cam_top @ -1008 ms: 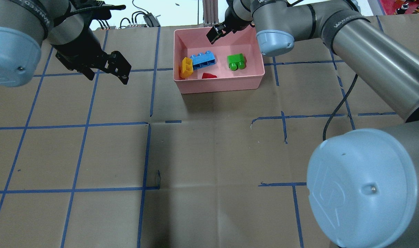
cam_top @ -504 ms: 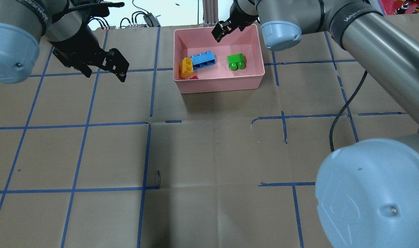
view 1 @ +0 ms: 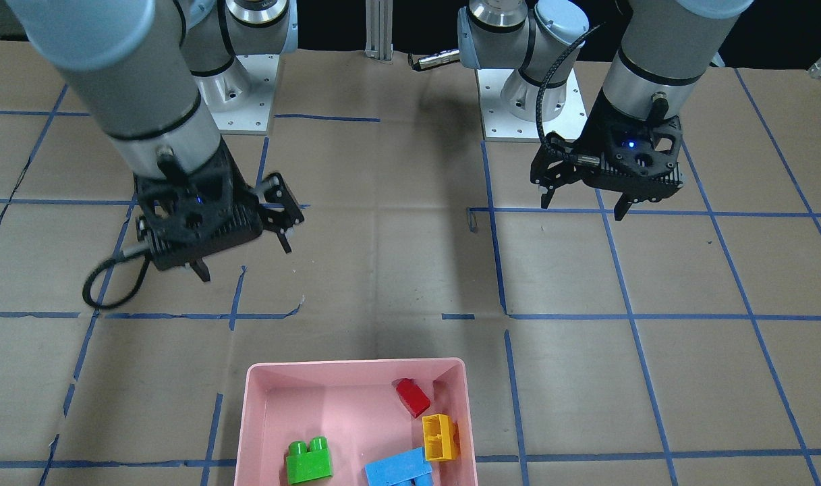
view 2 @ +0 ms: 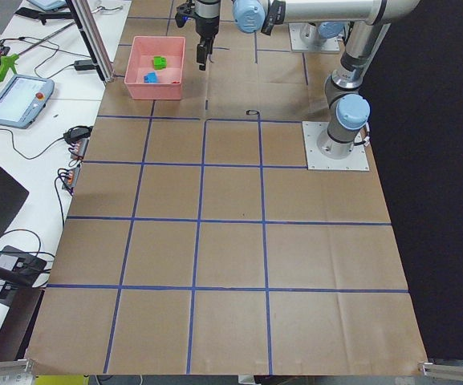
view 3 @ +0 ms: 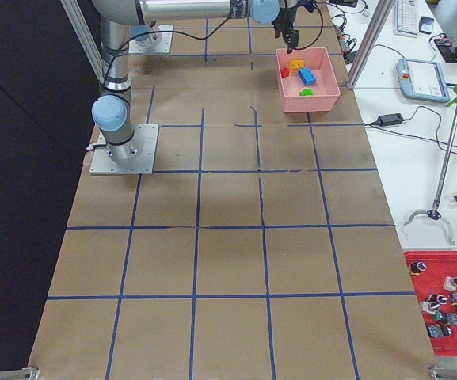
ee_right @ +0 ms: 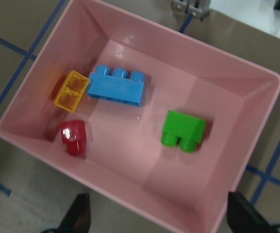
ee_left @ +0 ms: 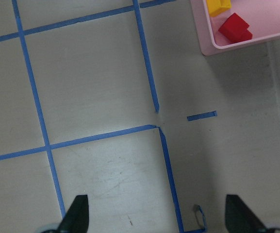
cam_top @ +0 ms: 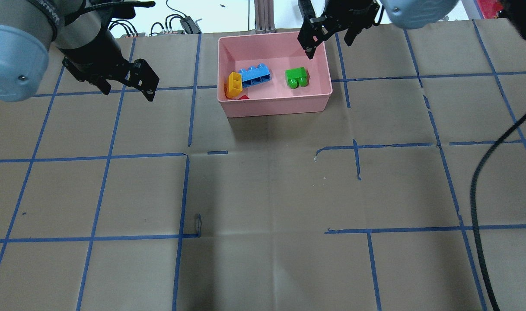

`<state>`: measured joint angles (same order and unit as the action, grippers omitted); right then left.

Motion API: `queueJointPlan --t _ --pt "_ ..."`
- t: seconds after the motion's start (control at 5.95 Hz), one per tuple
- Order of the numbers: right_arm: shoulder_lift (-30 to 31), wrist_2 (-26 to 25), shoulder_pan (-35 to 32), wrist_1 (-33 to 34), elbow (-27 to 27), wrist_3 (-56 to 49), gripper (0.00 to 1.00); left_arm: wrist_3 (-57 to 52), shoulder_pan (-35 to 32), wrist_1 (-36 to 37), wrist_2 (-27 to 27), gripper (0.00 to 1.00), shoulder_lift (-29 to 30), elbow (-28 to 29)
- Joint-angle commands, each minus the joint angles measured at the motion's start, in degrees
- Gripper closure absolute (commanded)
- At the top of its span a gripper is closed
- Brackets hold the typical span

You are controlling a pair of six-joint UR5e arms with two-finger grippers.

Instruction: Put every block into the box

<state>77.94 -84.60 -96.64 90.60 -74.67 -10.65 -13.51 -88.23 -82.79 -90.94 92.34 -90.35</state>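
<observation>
The pink box [cam_top: 275,108] stands at the table's far middle. In it lie the green block [cam_top: 296,77], the blue block [cam_top: 255,74], the yellow block [cam_top: 234,84] and the red block [cam_top: 243,98], which is half hidden by the front wall. The right wrist view shows all of them inside: green [ee_right: 183,129], blue [ee_right: 116,86], yellow [ee_right: 72,91], red [ee_right: 74,137]. My right gripper [cam_top: 327,47] is open and empty, high over the box's far right corner. My left gripper [cam_top: 129,91] is open and empty, well left of the box.
Brown paper with a blue tape grid [cam_top: 185,194] covers the table. The right arm's black cable [cam_top: 483,194] hangs at the right. The arm bases [view 1: 531,101] stand at the robot's side. Side desks with a tablet [view 2: 18,100] flank the table's far end.
The red block has slid left inside the box to the front corner by the yellow block. My right gripper has moved right and up. My left gripper has shifted slightly left.
</observation>
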Motion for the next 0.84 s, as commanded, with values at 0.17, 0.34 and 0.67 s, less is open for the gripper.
queueJointPlan --t 0.17,0.34,0.67 --pt "15.88 -0.48 0.23 -13.78 -11.9 9.86 0.0 1.2 -0.01 -0.79 0.75 0.01 -0.23 -0.18" --pt "19.84 -0.48 0.22 -10.73 -21.99 9.16 0.0 3.9 -0.01 -1.05 0.94 0.01 -0.32 -0.18" --pt "22.26 -3.44 0.83 -0.95 -26.5 9.06 0.0 4.54 0.08 -1.93 1.73 0.01 -0.41 -0.27"
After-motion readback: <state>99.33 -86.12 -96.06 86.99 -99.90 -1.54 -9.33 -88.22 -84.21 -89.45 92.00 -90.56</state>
